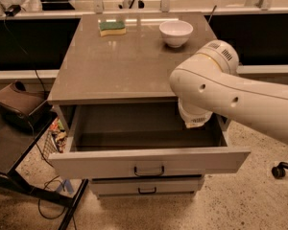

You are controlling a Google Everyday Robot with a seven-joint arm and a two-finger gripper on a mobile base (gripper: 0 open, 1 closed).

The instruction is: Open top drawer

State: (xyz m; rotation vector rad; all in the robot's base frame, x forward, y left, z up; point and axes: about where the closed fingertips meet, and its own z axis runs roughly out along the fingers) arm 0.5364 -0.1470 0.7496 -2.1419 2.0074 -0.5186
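Observation:
The top drawer point(149, 161) of the grey cabinet is pulled far out toward me. Its flat light grey front carries a small black bar handle point(149, 170), and its deep plain grey inside point(144, 126) shows nothing in it. My white arm point(216, 87) reaches in from the right, over the drawer's right rear corner, with a round joint end point(196, 118) hanging just above the inside. My gripper is partly hidden by the arm; I can see its shut fingers just below the round end.
A narrower grey drawer point(146, 186) sits shut below. On the cabinet top point(125, 66) lie a green and yellow sponge point(112, 28) and a white bowl point(176, 32). A brown bag point(19, 104) on a black stand and cables are left. A caster wheel point(278, 171) is right.

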